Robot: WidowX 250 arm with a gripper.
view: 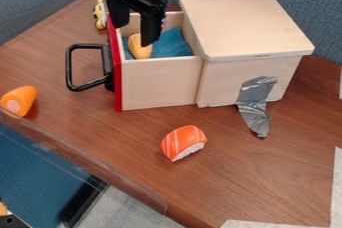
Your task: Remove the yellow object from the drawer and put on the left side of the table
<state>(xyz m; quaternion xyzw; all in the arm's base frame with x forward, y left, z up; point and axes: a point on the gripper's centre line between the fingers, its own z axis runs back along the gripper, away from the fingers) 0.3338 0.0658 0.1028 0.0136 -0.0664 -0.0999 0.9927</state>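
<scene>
The yellow object (pixel 139 48) is lying amid blue cloth (pixel 172 45) inside the open drawer (pixel 160 84). The gripper (pixel 134 35) is hanging over it, fingers apart. Toy sushi (pixel 183 141) and an orange piece (pixel 20 98) are resting on the desk (pixel 127 147).

This looks like a robot lab in an office kind of room. A black robot pincer (pixel 133 36) hangs over a wooden drawer box (pixel 244 27) with silver tape (pixel 254 103) stuck on it. Toy sushi (pixel 184 142) sits on the brown wood tabletop (pixel 267 187). Fuzzy blue cloth walls (pixel 40 2), like office dividers, stand along the back edge and back left corner.
</scene>
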